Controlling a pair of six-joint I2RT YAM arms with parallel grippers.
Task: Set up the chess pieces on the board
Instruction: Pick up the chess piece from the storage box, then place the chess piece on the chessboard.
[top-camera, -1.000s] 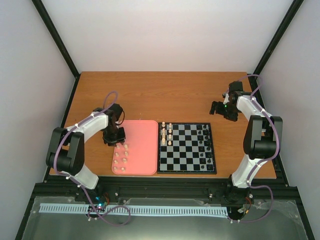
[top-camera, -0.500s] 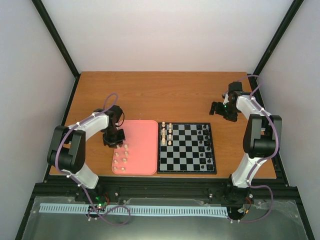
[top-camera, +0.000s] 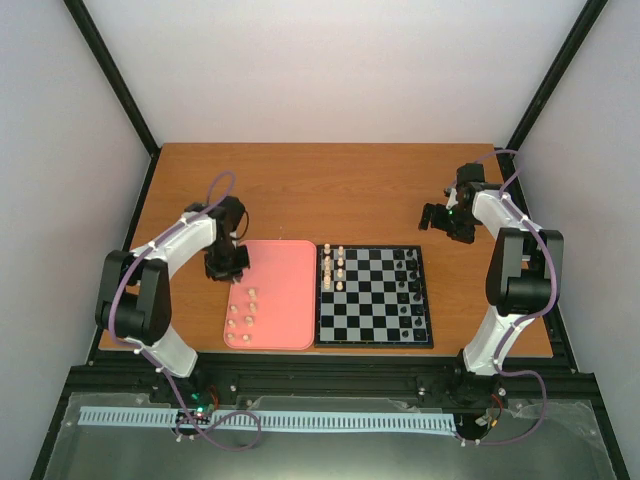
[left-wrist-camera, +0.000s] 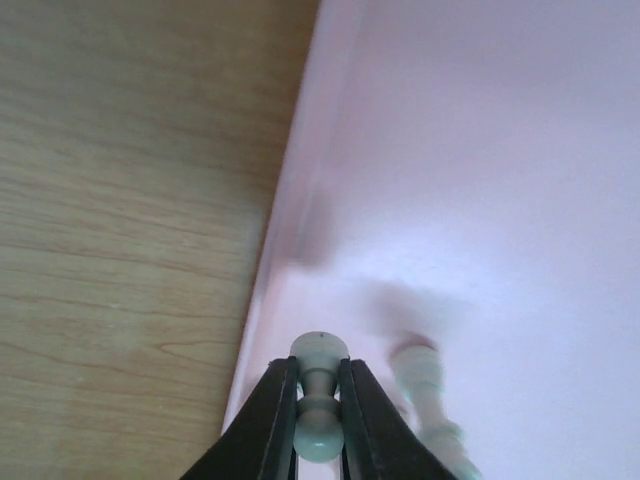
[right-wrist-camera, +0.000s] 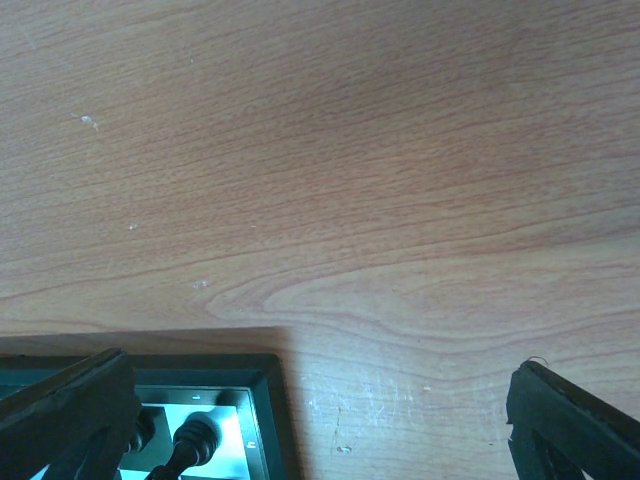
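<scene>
Left claw (top-camera: 227, 264) clenched on one cream piece (left-wrist-camera: 320, 349). The jaws pinch its neck, base sticking out past the tips. It's at the 11 o'clock corner of the pink tray (top-camera: 285, 262), close to the tray's edge. Right claw (top-camera: 443, 220) released, jaws wide, holding nothing, over the bench (top-camera: 330, 185) at 1 o'clock from the board (top-camera: 372, 322).

More chess pieces (top-camera: 243, 312) wait on the tray at 7 o'clock. A few white ones (top-camera: 333, 268) stand on the board's 9 o'clock columns and black pieces (top-camera: 408, 290) on its 3 o'clock side.

Risks:
- The grip is narrow on a rounded stem, so the piece could pivot or slip out in transit.
- A neighbour piece (left-wrist-camera: 425, 385) sits just beside the jaws, blurry, and a sideways lift could tip it.
- At the board, the white pieces stand close together, so a low approach may knock them.
</scene>
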